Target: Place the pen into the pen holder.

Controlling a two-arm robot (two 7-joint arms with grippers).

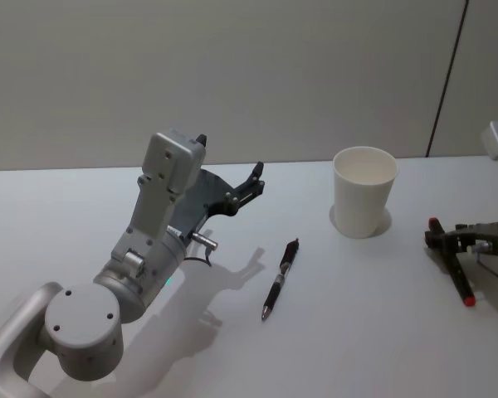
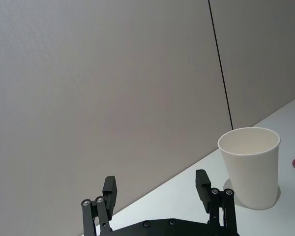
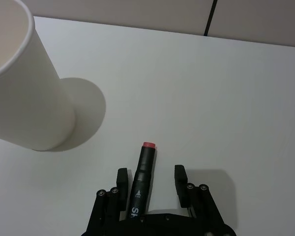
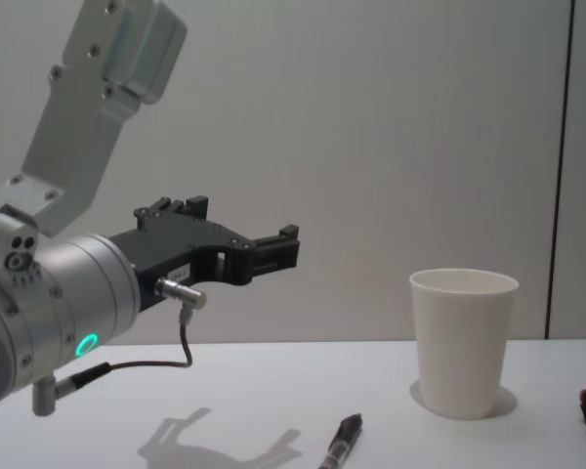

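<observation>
Left gripper (image 1: 230,154) is held raised, fingers spread, empty. Pen (image 1: 280,279) is seen on table (image 1: 83,207) below-right of it, cup (image 1: 363,191) beyond. Right gripper (image 3: 150,170) is spread astride red-tipped marker (image 3: 141,184), unclamped.

Left arm (image 1: 141,249): comes up from the lower left of your head view, wrist angled toward centre.
Left gripper (image 2: 156,186): held aloft, left of centre in the head view; its fingers (image 2: 109,189) stand wide apart.
Right gripper (image 3: 151,176): low at the right edge of your head view, jaws spread.
</observation>
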